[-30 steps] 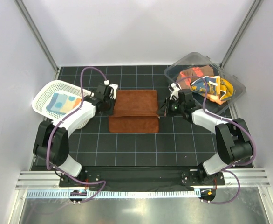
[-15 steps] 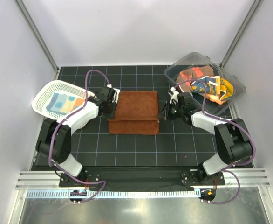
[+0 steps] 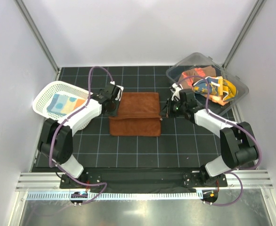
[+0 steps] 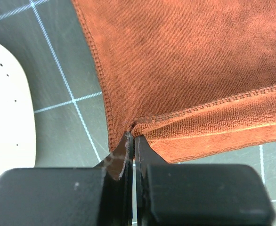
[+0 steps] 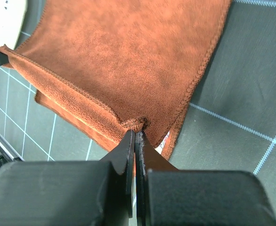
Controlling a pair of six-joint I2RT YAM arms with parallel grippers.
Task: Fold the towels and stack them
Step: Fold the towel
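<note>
A rust-brown towel (image 3: 137,104) lies doubled over on the black grid mat in the middle. A strip of its lower layer shows along the near side. My left gripper (image 3: 113,112) is shut on the left corner of the upper layer's hemmed edge, seen close in the left wrist view (image 4: 134,134). My right gripper (image 3: 162,115) is shut on the right corner of that edge (image 5: 135,131). The hem runs taut between the two grips. Several orange, yellow and blue towels (image 3: 207,84) lie crumpled in the clear bin. One folded spotted towel (image 3: 65,104) rests in the white basket.
The white mesh basket (image 3: 46,94) stands at the left edge of the mat, close beside my left arm. The clear plastic bin (image 3: 196,56) sits at the back right, just behind my right arm. Grey walls and metal posts enclose the mat.
Both grippers stay shut on their corners. The left wrist has shifted slightly to the right, and the held edge has barely moved.
</note>
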